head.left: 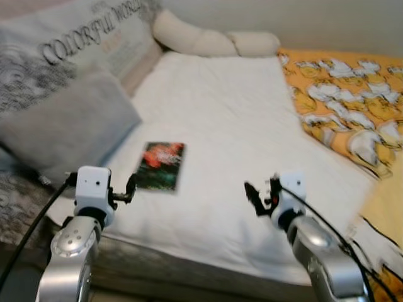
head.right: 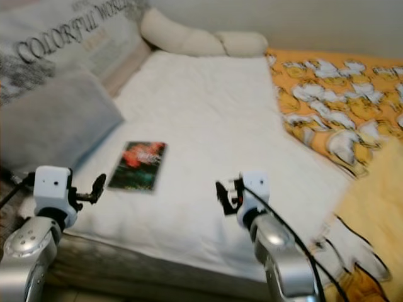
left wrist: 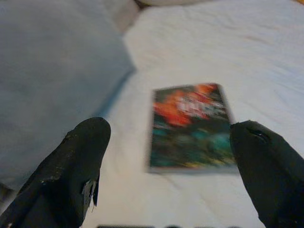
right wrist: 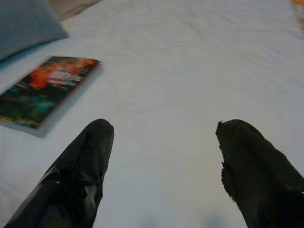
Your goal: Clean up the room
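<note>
A book [head.left: 162,165] with a dark cover of red and teal lies flat on the white bed sheet [head.left: 220,126], near the bed's left side. My left gripper [head.left: 131,187] is open, hovering just short of the book's near edge; the book [left wrist: 190,126] lies straight ahead between its fingers [left wrist: 71,171]. My right gripper [head.left: 257,196] is open over bare sheet, well to the right of the book [right wrist: 45,92], with nothing between its fingers [right wrist: 80,175].
A grey pillow [head.left: 66,126] and a printed cushion [head.left: 75,44] lie left of the book. Cream pillows [head.left: 214,39] rest at the bed's far end. An orange duck-print blanket [head.left: 346,107] covers the right side. The bed's front edge [head.left: 189,264] is close below my arms.
</note>
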Robot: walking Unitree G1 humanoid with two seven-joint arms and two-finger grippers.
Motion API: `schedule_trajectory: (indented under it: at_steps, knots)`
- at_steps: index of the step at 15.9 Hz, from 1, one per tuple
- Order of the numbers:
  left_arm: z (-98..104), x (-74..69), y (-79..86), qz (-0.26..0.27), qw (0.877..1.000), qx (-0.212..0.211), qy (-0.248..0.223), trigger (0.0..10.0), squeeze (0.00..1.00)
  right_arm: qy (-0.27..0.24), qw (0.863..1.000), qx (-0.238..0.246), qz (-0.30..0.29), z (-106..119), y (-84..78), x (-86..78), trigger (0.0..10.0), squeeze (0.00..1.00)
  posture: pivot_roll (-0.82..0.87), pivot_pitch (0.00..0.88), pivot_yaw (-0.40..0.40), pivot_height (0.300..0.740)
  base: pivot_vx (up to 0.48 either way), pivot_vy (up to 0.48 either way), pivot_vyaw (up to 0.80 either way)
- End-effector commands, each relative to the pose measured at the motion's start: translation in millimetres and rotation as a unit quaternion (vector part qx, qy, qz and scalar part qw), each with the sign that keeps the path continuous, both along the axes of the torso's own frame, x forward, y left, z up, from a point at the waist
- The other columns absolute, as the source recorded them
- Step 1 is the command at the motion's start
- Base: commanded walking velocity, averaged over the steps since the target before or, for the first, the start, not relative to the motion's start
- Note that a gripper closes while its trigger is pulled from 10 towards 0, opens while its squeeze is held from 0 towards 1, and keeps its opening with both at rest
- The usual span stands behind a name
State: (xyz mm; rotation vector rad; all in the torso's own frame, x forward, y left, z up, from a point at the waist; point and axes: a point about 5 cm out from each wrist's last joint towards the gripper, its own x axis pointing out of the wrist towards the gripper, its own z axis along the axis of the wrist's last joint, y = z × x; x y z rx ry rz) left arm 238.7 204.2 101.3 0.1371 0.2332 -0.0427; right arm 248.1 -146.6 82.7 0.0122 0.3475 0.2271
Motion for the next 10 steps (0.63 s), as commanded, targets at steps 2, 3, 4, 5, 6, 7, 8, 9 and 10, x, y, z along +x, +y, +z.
schedule_trajectory:
  at_steps: [2, 3, 4, 5, 6, 7, 8, 9, 10]
  knots:
    - [4.6, 3.3, -2.4, -0.003, 1.000, 0.006, -0.005, 10.0, 1.00, -0.003, 1.000, -0.002, -0.010, 1.1, -3.1, 2.3, 10.0, 0.00, 0.00, 0.000, 0.029, 0.740, 0.000, -0.311, 0.00]
    - [4.8, 3.7, -3.0, -0.004, 1.000, 0.007, -0.005, 10.0, 1.00, -0.003, 1.000, -0.002, -0.010, 1.1, -3.3, 2.7, 10.0, 0.00, 0.00, 0.000, 0.029, 0.740, 0.000, -0.315, 0.00]
    - [3.7, 4.0, -3.9, -0.006, 1.000, -0.003, 0.005, 10.0, 1.00, -0.001, 1.000, 0.000, -0.010, 1.3, -3.0, 3.5, 10.0, 0.00, 0.00, 0.000, 0.028, 0.740, 0.000, 0.000, -0.80]
    - [4.7, 4.3, -3.8, -0.007, 1.000, -0.005, 0.001, 10.0, 1.00, 0.000, 1.000, 0.001, -0.011, 1.3, -3.3, 3.7, 10.0, 0.00, 0.00, 0.000, 0.027, 0.740, 0.000, 0.480, -0.80]
    - [6.3, 4.9, -3.7, -0.007, 1.000, -0.005, -0.004, 10.0, 1.00, 0.000, 1.000, 0.002, -0.012, 1.4, -4.4, 4.4, 10.0, 0.00, 0.00, 0.000, 0.026, 0.740, 0.000, 0.480, -0.80]
    - [7.6, 5.6, -2.7, -0.003, 1.000, -0.002, -0.003, 10.0, 1.00, 0.002, 1.000, 0.002, -0.017, 1.4, -5.7, 5.2, 10.0, 0.00, 0.00, 0.000, 0.025, 0.740, 0.000, 0.480, -0.80]
    - [8.6, 6.0, -2.3, -0.004, 1.000, 0.006, -0.006, 10.0, 1.00, 0.003, 1.000, 0.002, -0.019, 1.3, -5.8, 5.8, 10.0, 0.00, 0.00, 0.000, 0.026, 0.740, 0.000, 0.379, -0.80]
    - [10.0, 6.6, -1.1, -0.003, 1.000, 0.017, -0.010, 10.0, 1.00, 0.005, 1.000, 0.000, -0.021, 1.0, -6.0, 6.1, 10.0, 0.00, 0.00, 0.000, 0.025, 0.740, 0.000, 0.000, -0.80]
    - [11.3, 7.2, -0.6, -0.002, 1.000, 0.027, -0.015, 10.0, 1.00, 0.005, 1.000, -0.001, -0.022, 1.1, -6.1, 6.3, 10.0, 0.00, 0.00, 0.000, 0.024, 0.740, 0.000, -0.480, -0.80]
